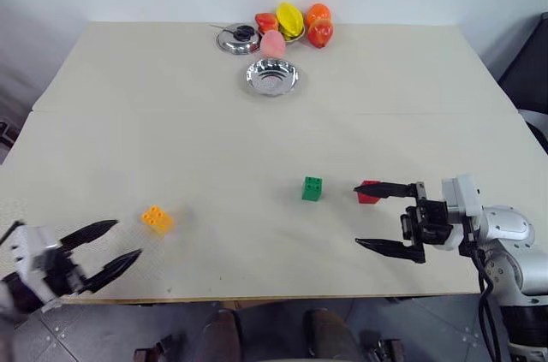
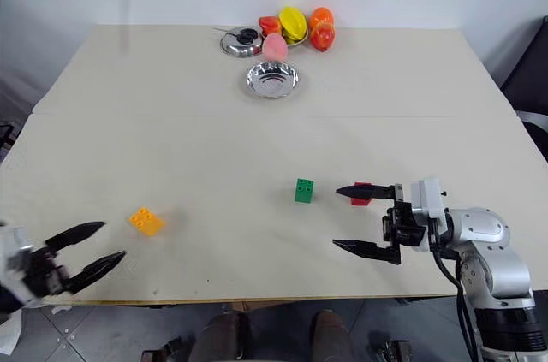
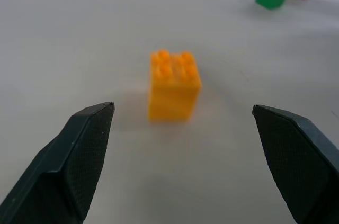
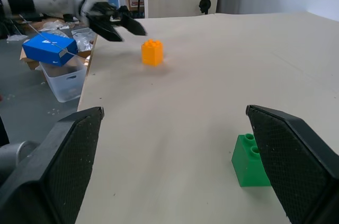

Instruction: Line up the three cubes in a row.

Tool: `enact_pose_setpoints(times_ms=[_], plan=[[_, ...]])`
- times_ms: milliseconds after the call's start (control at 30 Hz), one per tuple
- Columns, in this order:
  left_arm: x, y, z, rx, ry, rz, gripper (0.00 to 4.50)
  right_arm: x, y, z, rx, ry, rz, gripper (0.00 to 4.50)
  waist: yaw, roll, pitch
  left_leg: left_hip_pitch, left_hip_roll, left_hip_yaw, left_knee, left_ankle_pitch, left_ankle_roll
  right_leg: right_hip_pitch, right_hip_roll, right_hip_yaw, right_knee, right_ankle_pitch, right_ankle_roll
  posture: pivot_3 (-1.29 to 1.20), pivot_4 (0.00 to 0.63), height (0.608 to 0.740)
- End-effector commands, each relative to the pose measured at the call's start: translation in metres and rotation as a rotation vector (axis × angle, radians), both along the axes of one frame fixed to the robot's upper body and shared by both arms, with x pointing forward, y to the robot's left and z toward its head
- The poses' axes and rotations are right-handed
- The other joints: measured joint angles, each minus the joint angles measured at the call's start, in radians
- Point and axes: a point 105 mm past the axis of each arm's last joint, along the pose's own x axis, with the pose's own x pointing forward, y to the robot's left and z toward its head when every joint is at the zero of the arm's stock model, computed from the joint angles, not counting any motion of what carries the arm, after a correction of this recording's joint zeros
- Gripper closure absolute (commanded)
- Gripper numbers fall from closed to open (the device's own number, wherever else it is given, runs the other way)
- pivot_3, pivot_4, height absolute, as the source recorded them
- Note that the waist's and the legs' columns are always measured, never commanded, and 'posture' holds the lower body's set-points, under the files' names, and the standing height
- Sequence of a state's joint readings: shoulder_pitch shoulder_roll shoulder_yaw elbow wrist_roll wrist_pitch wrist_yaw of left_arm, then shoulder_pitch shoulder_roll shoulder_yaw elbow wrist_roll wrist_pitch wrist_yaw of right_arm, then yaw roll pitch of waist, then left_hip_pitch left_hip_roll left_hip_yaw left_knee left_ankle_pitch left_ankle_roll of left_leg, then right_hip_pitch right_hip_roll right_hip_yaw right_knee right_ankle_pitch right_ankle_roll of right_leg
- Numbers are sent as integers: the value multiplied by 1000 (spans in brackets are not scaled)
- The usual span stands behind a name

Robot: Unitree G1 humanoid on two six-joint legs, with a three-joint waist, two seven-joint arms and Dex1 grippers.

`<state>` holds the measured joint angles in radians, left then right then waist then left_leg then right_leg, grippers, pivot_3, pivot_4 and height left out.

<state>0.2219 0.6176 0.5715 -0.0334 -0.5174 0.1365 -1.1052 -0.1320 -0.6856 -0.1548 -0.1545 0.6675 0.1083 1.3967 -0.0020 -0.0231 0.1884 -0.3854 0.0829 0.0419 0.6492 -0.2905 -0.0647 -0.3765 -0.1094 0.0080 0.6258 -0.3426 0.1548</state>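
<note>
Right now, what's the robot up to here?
Lining up three cubes; nothing is held. The left gripper is open at the table's near edge, facing the orange cube. The right gripper is open beside the red cube; the green cube sits next to that. The orange one lies far apart.

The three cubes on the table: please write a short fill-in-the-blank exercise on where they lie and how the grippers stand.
1. The left gripper points at the ____ cube.
2. The green cube lies between the orange cube and the ____ cube.
3. Both the left gripper and the right gripper stand ____, holding nothing.
4. The toy fruits sit at the ____ edge of the table.

Missing words: orange; red; open; far
</note>
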Motion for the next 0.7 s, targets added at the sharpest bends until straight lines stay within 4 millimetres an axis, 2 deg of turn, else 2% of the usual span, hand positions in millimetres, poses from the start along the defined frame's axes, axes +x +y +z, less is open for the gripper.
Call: enact_pose_setpoints(times_ms=[33,133,233,333,500,600,700], plan=[[5,-4,-9,34,12,-6,62,-2,-7,4,-11,-26,-13,0,-5,0,0,0,0,0,0,0,0,0,0,0,0,0,0,0,150,740],[8,-3,-13,55,6,20,62,-3,-10,1,-17,-17,-17,0,-13,0,0,0,0,1,0,0,-1,0,0,0,-1,0,0,0,150,740],[9,-4,-14,47,-7,15,617,-5,-15,-4,-23,-18,-32,0,-10,0,0,0,0,1,0,0,0,0,0,0,-1,0,0,0,150,740],[10,-8,-15,34,5,-17,1526,-6,-20,-7,-30,-23,-48,0,-6,0,0,0,0,1,1,0,0,0,-1,0,-1,0,0,0,150,740],[21,-17,-10,25,-32,-52,3031,-9,-32,-15,-58,-35,-80,0,3,0,0,0,0,1,1,0,0,0,0,0,0,0,0,0,150,740],[31,-30,-1,4,-57,-129,3032,-12,-41,-19,-64,-22,-118,0,3,0,0,0,0,1,1,0,0,0,0,0,0,0,0,0,150,740],[45,-50,9,84,-76,-280,3032,-17,-50,-21,-60,-17,-177,0,7,0,0,0,0,1,1,1,-3,0,0,0,0,0,0,0,150,740]])
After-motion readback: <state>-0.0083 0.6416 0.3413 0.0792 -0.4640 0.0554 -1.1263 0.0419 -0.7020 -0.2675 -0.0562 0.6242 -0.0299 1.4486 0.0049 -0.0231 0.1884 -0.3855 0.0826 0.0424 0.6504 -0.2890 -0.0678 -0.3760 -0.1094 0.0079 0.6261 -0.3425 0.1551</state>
